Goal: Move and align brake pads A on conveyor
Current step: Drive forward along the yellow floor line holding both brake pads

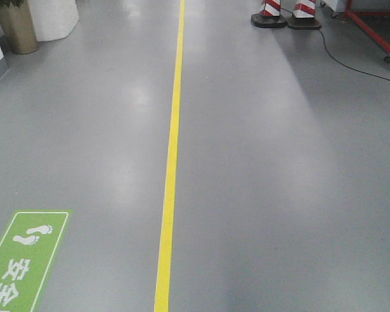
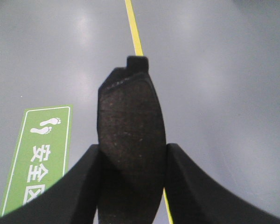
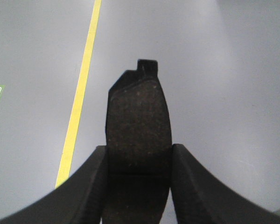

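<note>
My left gripper [image 2: 133, 154] is shut on a brake pad [image 2: 130, 121], a dark speckled curved pad with a small tab at its far end, held out above the grey floor. My right gripper [image 3: 139, 154] is shut on a second brake pad [image 3: 139, 121] of the same look, held the same way. Each pad fills the gap between its black fingers. The conveyor is out of view in all three views. Neither arm shows in the front-facing view.
Glossy grey floor with a yellow line [image 1: 171, 162] running away from me. A green safety sign [image 1: 23, 260] is stuck to the floor at the left. Two red-and-white cones [image 1: 286, 13], a black cable [image 1: 351, 62], a red frame [image 1: 377, 26] and a planter [image 1: 16, 26] stand far ahead.
</note>
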Controlling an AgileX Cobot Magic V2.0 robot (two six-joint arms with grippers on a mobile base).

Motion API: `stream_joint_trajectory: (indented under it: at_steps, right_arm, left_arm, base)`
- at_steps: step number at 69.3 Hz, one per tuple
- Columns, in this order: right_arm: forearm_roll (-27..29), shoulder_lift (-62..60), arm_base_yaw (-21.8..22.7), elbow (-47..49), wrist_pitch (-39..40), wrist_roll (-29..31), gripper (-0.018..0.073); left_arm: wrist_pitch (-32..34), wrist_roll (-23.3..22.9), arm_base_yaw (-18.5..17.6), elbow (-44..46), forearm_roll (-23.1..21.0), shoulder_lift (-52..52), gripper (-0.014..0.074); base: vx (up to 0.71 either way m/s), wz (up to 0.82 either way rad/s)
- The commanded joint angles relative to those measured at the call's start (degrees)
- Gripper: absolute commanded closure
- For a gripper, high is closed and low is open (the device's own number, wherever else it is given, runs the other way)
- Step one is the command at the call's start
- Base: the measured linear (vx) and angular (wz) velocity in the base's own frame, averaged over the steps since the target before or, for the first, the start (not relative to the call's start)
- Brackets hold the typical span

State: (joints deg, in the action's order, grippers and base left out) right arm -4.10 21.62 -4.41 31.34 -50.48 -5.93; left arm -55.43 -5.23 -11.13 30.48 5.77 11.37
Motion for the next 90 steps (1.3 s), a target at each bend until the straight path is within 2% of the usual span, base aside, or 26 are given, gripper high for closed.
stream_joint_trajectory:
  at_steps: [1,43,90]
  right_arm:
    - [-0.6,0.3,0.4,1.6,4.7,0.3,0.0564]
    - [-0.6,0.3,0.4,1.6,4.6,0.3,0.0564]
    - [-0.6,0.3,0.4,1.6,4.5,0.3,0.0564]
  left_arm:
    - [5.1,0.1,0.2,1.6,0.1,0.9,0.0603]
    - [5.1,0.1,0.2,1.6,0.1,0.9,0.0603]
    - [5.1,0.1,0.2,1.6,0.1,0.9,0.0603]
  base:
    - [0.11,0.13]
    - [0.23,0.18]
    - [0.45,-0.15]
